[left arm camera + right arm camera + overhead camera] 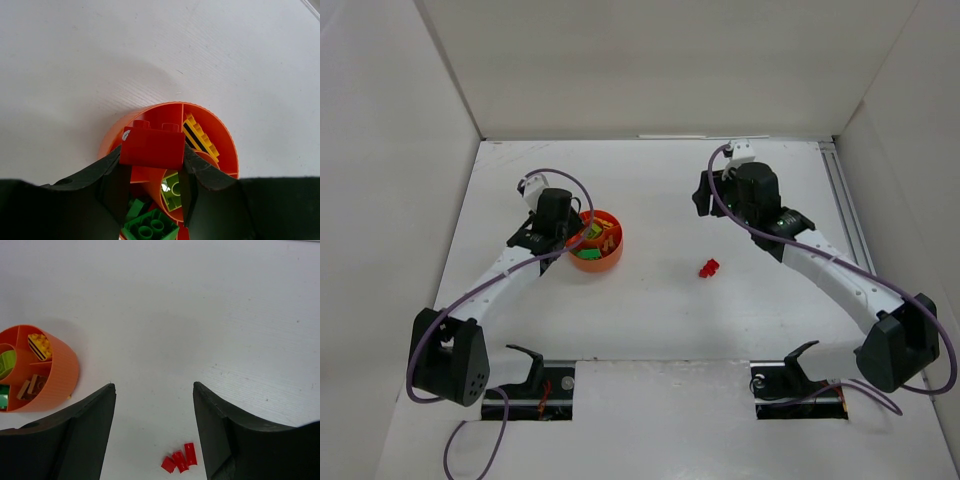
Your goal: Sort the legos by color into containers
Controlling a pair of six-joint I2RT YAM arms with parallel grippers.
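One red brick (151, 148) sits clamped in the jaws of our left gripper (152, 152) just over the bowl (223, 150), so we judge a release comes next, while our right gripper (154, 386) gapes wide, loose red bricks (179, 460) lying beneath the gap between its jaws.

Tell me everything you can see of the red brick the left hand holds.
The red brick is glossy plastic, rectangular, with two studs showing along its far edge. It is held level, pinched at both ends by the left hand, over the orange bowl. Whether it touches the bowl is unclear.
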